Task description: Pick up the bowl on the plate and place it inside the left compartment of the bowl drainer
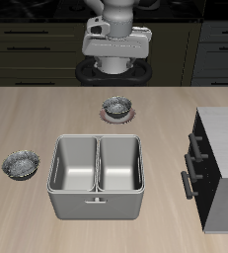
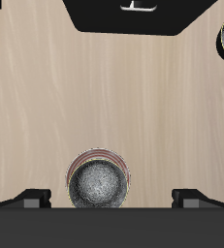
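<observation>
- The bowl (image 1: 117, 105) is seen resting on the plate (image 1: 116, 116), far back on the table (image 1: 46, 114), just in front of the robot's base.
- Nearest the table's front edge, the bowl drainer (image 1: 97, 204) is placed, its two wells divided by a centre wall.
- A second bowl (image 1: 21, 163) is set directly on the table beside the bowl drainer, apart from it.
- A dark cabinet (image 1: 220, 168) with bar handles is found at the other side of the bowl drainer.
- In the wrist view, the bowl (image 2: 97, 183) is shown on the plate (image 2: 99, 152), whose reddish rim is visible around it.
- The fingers (image 2: 31, 198) are spread wide, with nothing held between them, and the gripper (image 2: 112, 198) is held above the bowl.
</observation>
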### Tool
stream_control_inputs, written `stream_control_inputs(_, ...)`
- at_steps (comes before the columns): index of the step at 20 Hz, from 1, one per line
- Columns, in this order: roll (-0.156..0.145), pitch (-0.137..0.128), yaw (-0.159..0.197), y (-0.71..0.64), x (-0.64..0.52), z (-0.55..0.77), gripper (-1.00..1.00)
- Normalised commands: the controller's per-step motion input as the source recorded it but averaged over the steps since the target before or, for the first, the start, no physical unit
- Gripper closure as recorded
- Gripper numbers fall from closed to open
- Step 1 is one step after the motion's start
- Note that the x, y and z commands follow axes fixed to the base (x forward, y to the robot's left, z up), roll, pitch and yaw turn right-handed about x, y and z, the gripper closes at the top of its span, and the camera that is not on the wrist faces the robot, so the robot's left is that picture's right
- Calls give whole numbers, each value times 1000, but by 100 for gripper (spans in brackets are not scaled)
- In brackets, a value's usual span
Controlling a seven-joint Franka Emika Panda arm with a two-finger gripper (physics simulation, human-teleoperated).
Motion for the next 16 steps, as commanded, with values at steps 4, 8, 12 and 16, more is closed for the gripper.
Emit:
stream_control_inputs(4,24,18,-1,178,-30,-241,-100)
stream_control_inputs(8,27,35,-20,137,-27,-311,-100)
stream_control_inputs(12,-5,41,-35,26,-144,-376,-100)
stream_control_inputs(16,-13,31,-21,53,-109,-320,-100)
